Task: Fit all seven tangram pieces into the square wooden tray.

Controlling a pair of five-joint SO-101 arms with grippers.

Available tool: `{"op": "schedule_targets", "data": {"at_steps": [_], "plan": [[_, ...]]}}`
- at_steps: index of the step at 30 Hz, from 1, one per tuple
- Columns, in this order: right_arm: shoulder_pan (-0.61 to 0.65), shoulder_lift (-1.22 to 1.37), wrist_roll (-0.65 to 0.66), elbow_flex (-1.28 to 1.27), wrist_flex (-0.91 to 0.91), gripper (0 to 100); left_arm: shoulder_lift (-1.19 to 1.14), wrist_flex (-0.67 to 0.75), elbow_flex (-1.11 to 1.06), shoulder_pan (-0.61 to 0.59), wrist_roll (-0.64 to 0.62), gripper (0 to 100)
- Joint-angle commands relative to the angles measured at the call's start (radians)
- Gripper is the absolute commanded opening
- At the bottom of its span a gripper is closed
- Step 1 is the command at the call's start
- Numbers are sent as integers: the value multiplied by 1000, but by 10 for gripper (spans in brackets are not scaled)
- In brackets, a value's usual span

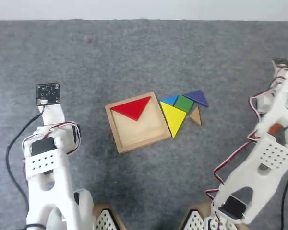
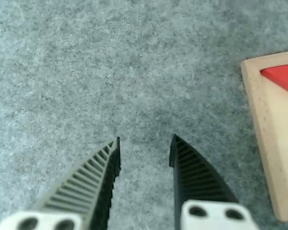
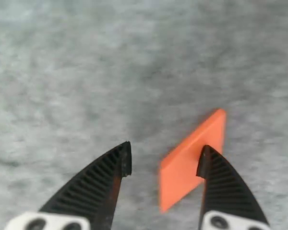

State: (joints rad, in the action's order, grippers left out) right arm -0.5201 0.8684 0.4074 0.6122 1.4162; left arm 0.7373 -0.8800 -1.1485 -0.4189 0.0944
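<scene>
Grey fuzzy cloth is spread over the whole table. A square wooden tray is seen in the middle of the high view. A big red triangle is laid inside it, along the tray's upper edge. A yellow triangle is found just right of the tray, touching its side. Above the yellow one, a small blue triangle, a green square and a dark purple piece are packed in a row. A small tan triangle is tucked below them.

An orange piece is laid flat on the cloth, far at the right of the high view and well apart from the tray. The right gripper is held just over it with its fingers apart, and one finger tip is seen over the piece's edge. The left gripper is held with its fingers apart too, over bare cloth, with a corner of the tray close by.
</scene>
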Motion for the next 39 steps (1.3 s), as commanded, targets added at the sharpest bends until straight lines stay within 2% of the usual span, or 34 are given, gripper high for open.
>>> {"op": "schedule_targets", "data": {"at_steps": [1, 7, 12, 16, 21, 26, 33, 39], "plan": [[-102, 99, 41, -6, -28, 237, 2, 18, 5, 5, -6, 170], [-176, 154, 103, -6, -30, 237, 2, 17, 5, 5, -6, 170], [-177, 157, 95, -9, -30, 237, 2, 17, 5, 5, -6, 169], [-171, 142, 103, -8, 58, 237, 2, 17, 5, 5, -6, 169], [-151, 42, 92, -9, 110, 237, 2, 20, 5, 5, -6, 169], [-108, -163, 40, -9, 162, 237, 2, 20, 5, 5, -6, 169], [53, -426, -21, -11, 245, 237, 2, 20, 5, 6, -6, 169], [337, -417, -63, -11, 280, 237, 2, 21, -15, 51, -5, 169]]}}
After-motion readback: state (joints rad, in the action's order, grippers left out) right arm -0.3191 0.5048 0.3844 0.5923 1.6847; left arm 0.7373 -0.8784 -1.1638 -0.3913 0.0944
